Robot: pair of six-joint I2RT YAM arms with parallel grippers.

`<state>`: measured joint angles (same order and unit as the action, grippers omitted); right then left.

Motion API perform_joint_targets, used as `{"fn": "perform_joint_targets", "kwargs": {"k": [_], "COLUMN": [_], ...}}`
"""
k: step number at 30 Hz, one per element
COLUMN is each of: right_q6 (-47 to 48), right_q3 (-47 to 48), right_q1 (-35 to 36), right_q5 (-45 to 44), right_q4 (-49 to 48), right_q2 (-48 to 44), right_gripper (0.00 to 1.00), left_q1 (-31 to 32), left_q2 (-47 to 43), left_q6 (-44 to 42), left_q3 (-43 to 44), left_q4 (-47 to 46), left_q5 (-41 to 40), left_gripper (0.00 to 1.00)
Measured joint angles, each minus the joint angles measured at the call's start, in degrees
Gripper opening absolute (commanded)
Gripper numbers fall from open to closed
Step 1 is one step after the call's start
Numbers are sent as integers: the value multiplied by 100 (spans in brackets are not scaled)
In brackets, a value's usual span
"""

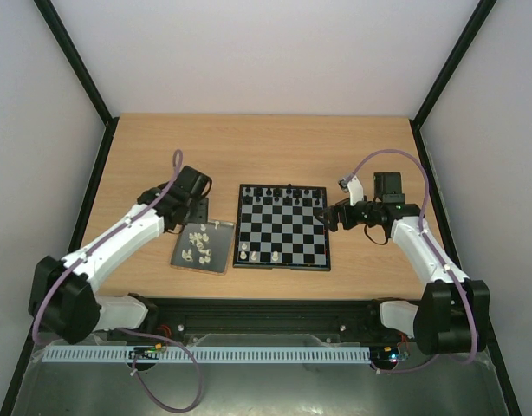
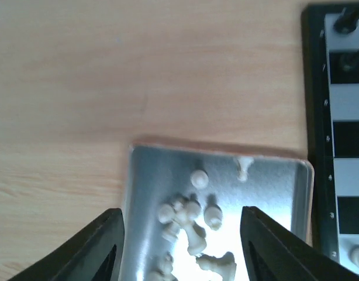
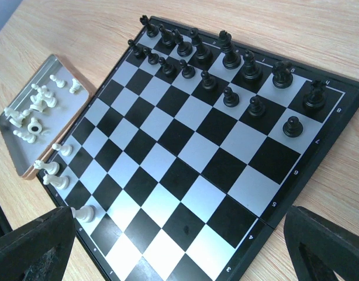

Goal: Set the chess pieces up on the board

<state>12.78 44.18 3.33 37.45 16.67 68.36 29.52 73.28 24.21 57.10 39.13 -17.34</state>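
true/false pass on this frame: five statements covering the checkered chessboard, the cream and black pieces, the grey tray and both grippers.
1. The small black chess pieces stand in two rows along one edge of the black-and-grey checkered chessboard. True.
2. No cream pieces are on that board yet. False: a few small cream plastic chess pieces stand along its opposite edge.
3. The left gripper hovers open over the dark-grey metal tray with tan edge. True.
4. The right arm grips a piece. False: the right gripper is open and empty.
5. The tray lies on the board's right. False: it lies beside it on the left.
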Motion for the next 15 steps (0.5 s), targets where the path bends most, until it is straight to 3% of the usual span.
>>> {"fn": "perform_joint_targets", "kwargs": {"k": [7,15], "right_q6": [50,42], "right_q3": [0,0], "right_q1": [0,0], "right_q5": [0,2], "right_q4": [9,4], "right_q2": [61,-72], "right_gripper": [99,99], "left_q1": [-61,-61], "left_q2": [671,896], "left_q6": [-83,205], "left_q3": [-254,-490], "left_q4": [-55,-109], "left_q5": [1196,1480], "left_gripper": [33,21]}}
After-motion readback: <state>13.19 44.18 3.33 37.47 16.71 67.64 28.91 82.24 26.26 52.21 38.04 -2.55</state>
